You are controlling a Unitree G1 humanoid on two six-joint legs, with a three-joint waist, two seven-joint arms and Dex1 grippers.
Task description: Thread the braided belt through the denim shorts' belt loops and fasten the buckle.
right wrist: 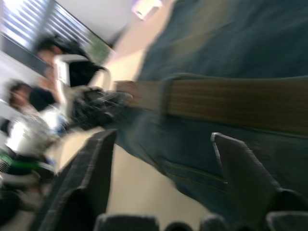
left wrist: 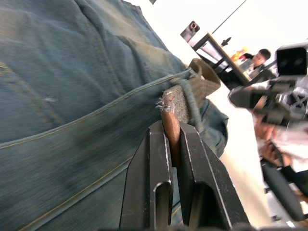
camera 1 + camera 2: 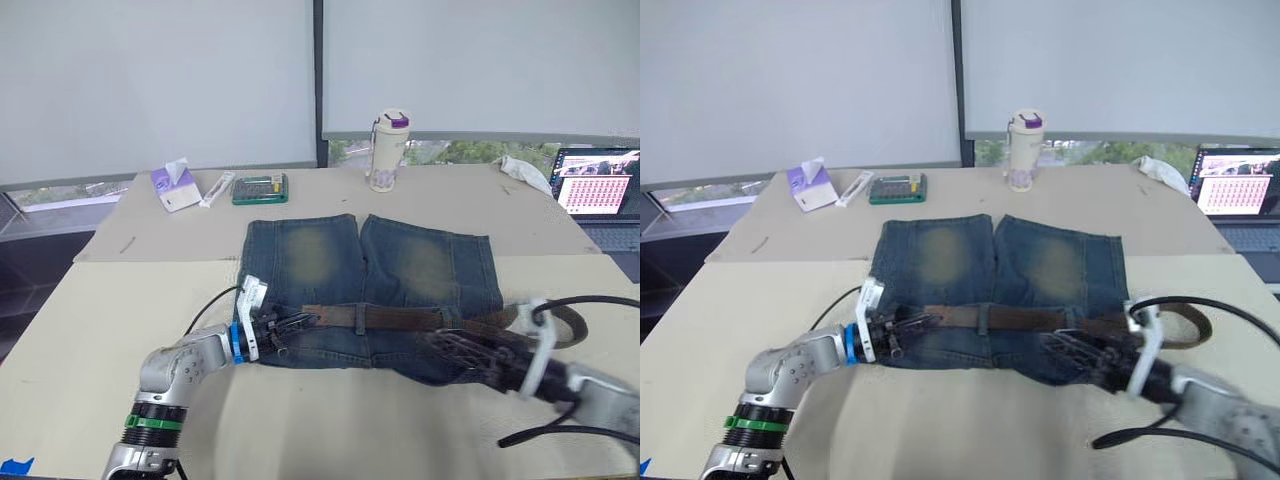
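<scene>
Pinching the braided belt tip with my left pincer at the denim shorts' waistband mid-table, right pincer spread nearby, I judge the limp strap best gripped near its tip.

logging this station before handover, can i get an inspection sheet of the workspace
surface: beige table, cardboard sheet at the far side
job's things: denim shorts flat; braided belt along waistband, free end looping off the robot's right side
clutter: tissue pack, green screwdriver bit case, bottle, laptop
grippers: left tool shut on belt end; right tool open over waistband
cables: black cables at both wrists
surroundings: window blinds; people in the wrist views
</scene>
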